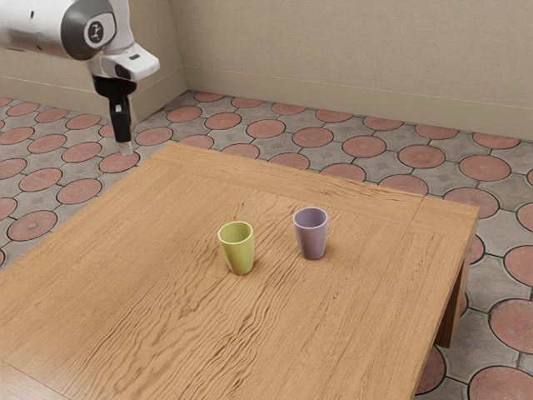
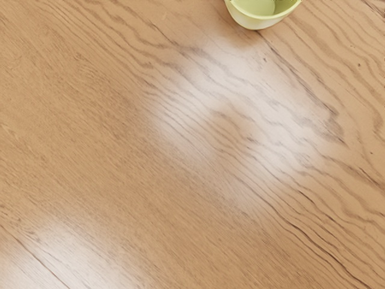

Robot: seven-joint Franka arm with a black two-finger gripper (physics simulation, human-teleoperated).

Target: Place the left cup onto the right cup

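Spanning most of ext. view: wooden desk (image 1: 166,333), carrying both cups. Hanging over desk's far corner at ext. view's left: arm (image 1: 92,29), jaws pointing down, well apart from cups; apart or together, cannot tell from this angle. Standing upright near desk's middle: green cup (image 1: 237,247), toward ext. view's left of purple cup (image 1: 311,233), near but not touching. Showing in wrist view: green cup's open mouth (image 2: 260,13) over bare grain. Judging green cup as light, stiff, prob. smooth plastic, tapering to base, so likely slipping under a low pinch. Favouring a grip just below rim, across upper wall, keeping it upright for setting onto purple cup.
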